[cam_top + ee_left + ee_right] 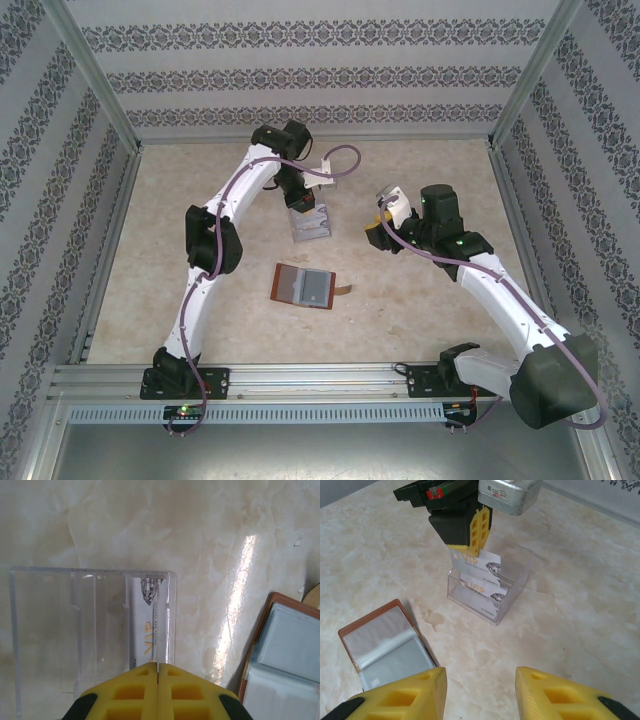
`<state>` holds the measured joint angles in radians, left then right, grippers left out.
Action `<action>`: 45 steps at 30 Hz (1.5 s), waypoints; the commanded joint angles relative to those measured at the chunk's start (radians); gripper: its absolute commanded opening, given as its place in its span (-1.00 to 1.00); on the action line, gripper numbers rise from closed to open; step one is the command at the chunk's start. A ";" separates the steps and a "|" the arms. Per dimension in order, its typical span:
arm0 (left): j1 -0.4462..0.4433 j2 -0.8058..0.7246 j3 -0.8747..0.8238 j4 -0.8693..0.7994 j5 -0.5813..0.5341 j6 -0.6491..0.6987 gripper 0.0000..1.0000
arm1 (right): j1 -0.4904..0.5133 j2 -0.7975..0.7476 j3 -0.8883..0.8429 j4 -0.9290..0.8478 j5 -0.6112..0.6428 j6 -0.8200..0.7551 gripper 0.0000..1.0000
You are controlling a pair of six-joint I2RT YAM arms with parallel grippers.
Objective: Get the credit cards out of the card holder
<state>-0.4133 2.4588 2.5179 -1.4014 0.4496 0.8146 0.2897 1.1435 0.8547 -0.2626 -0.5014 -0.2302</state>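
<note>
Watch the thin white plastic card with the gold VIP print [484, 560]. The left gripper [470, 550] has it only by the upper edge, and the lower part stands inside the small clear plastic tray [514, 591]. If you move this arm sideways before you let go, I think the card will push on the thin wall, and the light tray can slide or tip on the beige marbled table [400, 320]. If you let go while the card leans, it can drop over the wall or onto the second white card [482, 592], which stands in the front slot. The card may also stick to the soft foam when the jaws part, and lift out with them.

The left gripper is closed all the way, with its two yellow fingers [130, 692] pressed together on this card. The right gripper [479, 676] is about half open. It holds nothing and touches nothing, and it hangs above the table on the side of the right edge, apart from the tray.

The reddish-brown leather card holder with grey-blue pockets [303, 287] lies open and flat near the middle of the table, between the tray and the near edge. No gripper touches it. I cannot tell whether its pockets have more cards inside.
</note>
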 commanded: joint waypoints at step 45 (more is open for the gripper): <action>0.004 -0.339 -0.489 0.457 0.102 -0.442 -0.40 | 0.194 0.191 0.045 -0.010 0.248 0.564 -0.35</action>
<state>-0.4171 2.2467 2.1368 -1.1461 0.5198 0.5617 0.4458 1.3071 0.8574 -0.2623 -0.3721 0.1123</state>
